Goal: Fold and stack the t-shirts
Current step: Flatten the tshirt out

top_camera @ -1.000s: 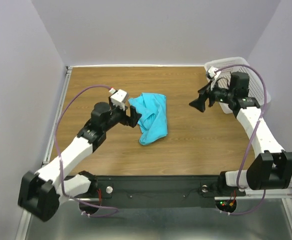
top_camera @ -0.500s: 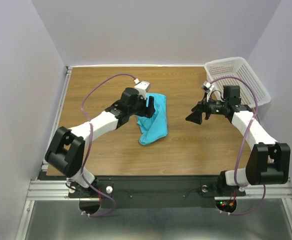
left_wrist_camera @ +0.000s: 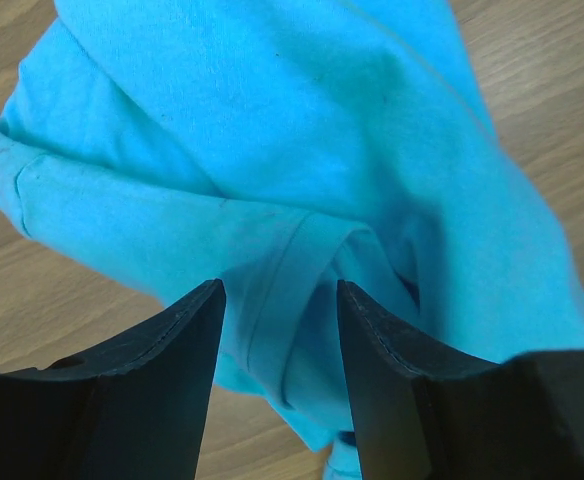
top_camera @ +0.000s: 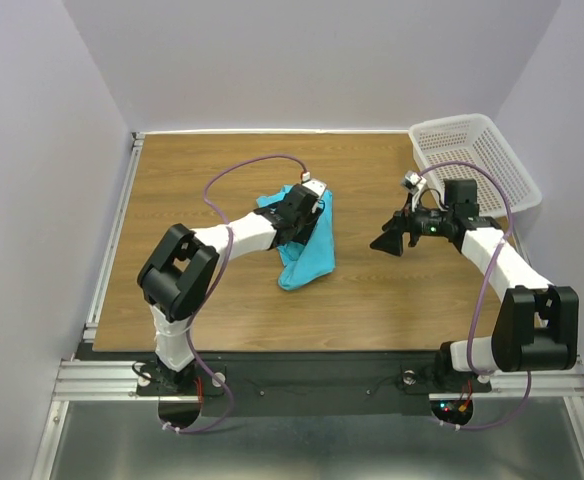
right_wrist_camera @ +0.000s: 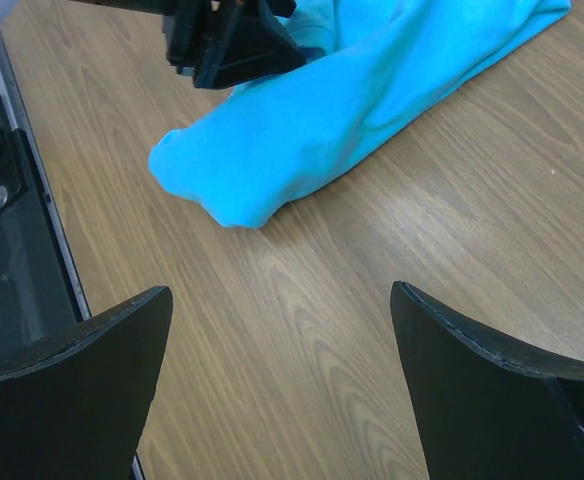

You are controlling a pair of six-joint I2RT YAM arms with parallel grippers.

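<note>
Item: one t-shirt (top_camera: 307,255), turquoise, crumpled in a long bunch — being kept near the middle of the table (top_camera: 192,170), its narrow end pointing to 7 o'clock, unfolded and apparently unshifted over the last second. Left gripper (left_wrist_camera: 280,300): being brought down onto the shirt's 12 o'clock half, having been parked a second ago just off the cloth at 9 o'clock with jaws at full spread. The jaws are now being drawn together, a gap remaining, and a hemmed fold is being straddled between them but is not yet seen pinched. Right gripper (top_camera: 387,240): being held above bare wood at 3 o'clock of the shirt, well apart from it, jaws released wide and nothing being carried. It is being drawn slightly nearer than a second ago, away from the white basket (top_camera: 477,155) at the table's 2 o'clock corner. Reading: a first grasp is being set up, probably to lift and spread the garment — folding is not yet being started, and no stack is being shown.
</note>
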